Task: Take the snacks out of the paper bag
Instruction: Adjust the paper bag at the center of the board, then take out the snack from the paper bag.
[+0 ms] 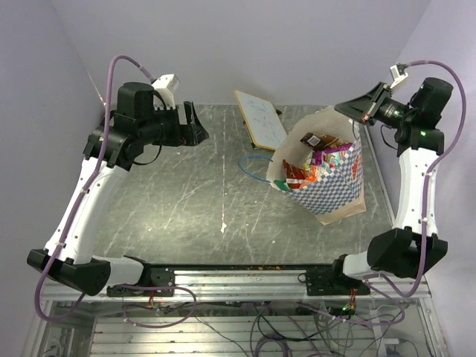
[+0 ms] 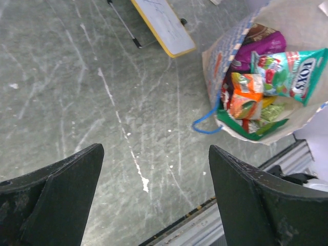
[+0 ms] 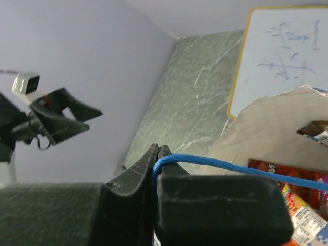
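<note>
**A:** How do the arms stand?

**B:** Both bases sit at 6 o'clock. The left arm leans up toward 10 o'clock with its elbow high. The left gripper (image 1: 192, 125) hangs above the table (image 1: 186, 201), its fingers spread wide with nothing between them. The right arm climbs the 3 o'clock edge and folds back inward. The right gripper (image 3: 158, 154) has its fingers pressed together on a blue cord (image 3: 230, 166).

**A:** Whose cord?

**B:** The bag's. The bag (image 1: 336, 192) stands at about 2 o'clock from the table's middle, mouth gaping upward. The snacks (image 1: 321, 158) are all inside it: red, orange, magenta and green packets. A loose cord (image 1: 249, 167) loops on the table at the bag's 9 o'clock. Farther back, near 12 o'clock, is the board (image 1: 260, 117).

**A:** What stays unclear?

**B:** The lower packets are buried, so I cannot count them. The right wrist view cuts the bag off at its edge. From above, the pinch itself is too small to make out.
</note>
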Robot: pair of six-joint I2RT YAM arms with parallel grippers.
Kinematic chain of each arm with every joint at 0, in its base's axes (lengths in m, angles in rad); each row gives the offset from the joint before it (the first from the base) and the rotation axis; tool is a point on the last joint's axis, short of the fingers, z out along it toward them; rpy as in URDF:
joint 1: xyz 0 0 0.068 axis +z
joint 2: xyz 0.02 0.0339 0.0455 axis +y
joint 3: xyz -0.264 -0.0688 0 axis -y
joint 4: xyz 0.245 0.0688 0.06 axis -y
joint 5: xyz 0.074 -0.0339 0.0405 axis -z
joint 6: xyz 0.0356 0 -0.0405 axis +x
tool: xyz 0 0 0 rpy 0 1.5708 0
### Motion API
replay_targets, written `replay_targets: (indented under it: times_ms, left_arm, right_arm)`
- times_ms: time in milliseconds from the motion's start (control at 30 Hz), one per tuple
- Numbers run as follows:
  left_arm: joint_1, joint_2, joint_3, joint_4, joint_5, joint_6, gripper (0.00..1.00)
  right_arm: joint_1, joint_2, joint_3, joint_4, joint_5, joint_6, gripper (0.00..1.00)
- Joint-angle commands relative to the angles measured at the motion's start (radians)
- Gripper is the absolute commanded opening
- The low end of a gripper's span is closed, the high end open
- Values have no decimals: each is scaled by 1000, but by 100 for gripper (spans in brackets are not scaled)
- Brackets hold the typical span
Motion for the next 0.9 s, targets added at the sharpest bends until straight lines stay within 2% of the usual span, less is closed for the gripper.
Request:
replay_targets:
  times_ms: [0,100,133,233,433,567,667,833,867]
  left_arm:
    - [-6,36,-39,88,157,-87,93]
    - [-9,70,-109,235,306,-173,94]
    - [-17,83,-138,291,343,-206,98]
    - [-78,125,-194,410,356,-255,99]
    - [-201,289,-143,338,235,-147,99]
    - [-227,377,-137,326,298,-139,99]
    - [-260,392,-171,303,249,-118,100]
    - [-265,388,-174,249,176,-63,91]
    - [-265,392,-161,229,161,-51,85]
  right_arm:
    - [39,-73,-33,-20,-72,-37,0]
    - [42,-83,-54,-6,-107,-33,0]
    - [47,-83,-53,-8,-111,-36,0]
    - [82,-82,-44,6,-112,-20,0]
    - [127,-83,-34,-31,-97,-51,0]
    - [147,-100,-34,-57,-85,-73,0]
    - [151,-110,-22,-108,-60,-105,0]
    - [160,-134,-25,-123,-63,-117,0]
    - [161,-141,-26,-128,-61,-117,0]
